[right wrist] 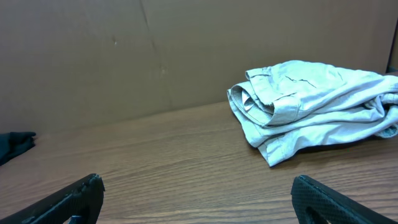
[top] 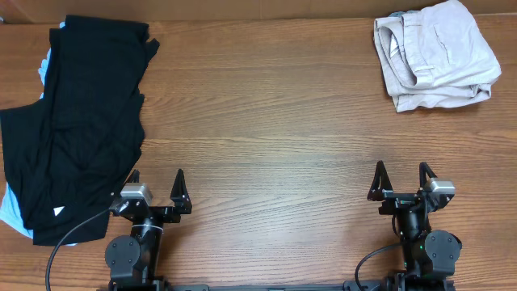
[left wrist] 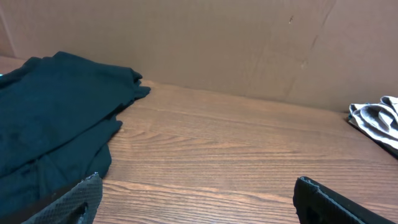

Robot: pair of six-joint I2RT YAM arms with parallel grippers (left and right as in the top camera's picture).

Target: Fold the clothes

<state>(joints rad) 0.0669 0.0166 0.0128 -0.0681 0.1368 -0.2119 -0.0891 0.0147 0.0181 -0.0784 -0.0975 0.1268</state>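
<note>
Black shirts [top: 89,121] run near-to-far, pale blue-white trousers [top: 436,52] bunched — left end effector [top: 156,179] and right end effector [top: 401,171] wide.

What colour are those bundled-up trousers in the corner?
Pale blue-white; the trousers show best in the right wrist view.

Both arms sat low at the near edge of the overhead view, the left arm [top: 132,252] and the right arm [top: 430,246] folded over their bases and well apart from each other. The left gripper [top: 157,179] and the right gripper [top: 401,171] pointed forward, each with its jaws spread wide and holding nothing. In the wrist views only the dark textured fingertips showed, at the lower corners: the left fingertips [left wrist: 78,200] and the right fingertips [right wrist: 74,198].
</note>
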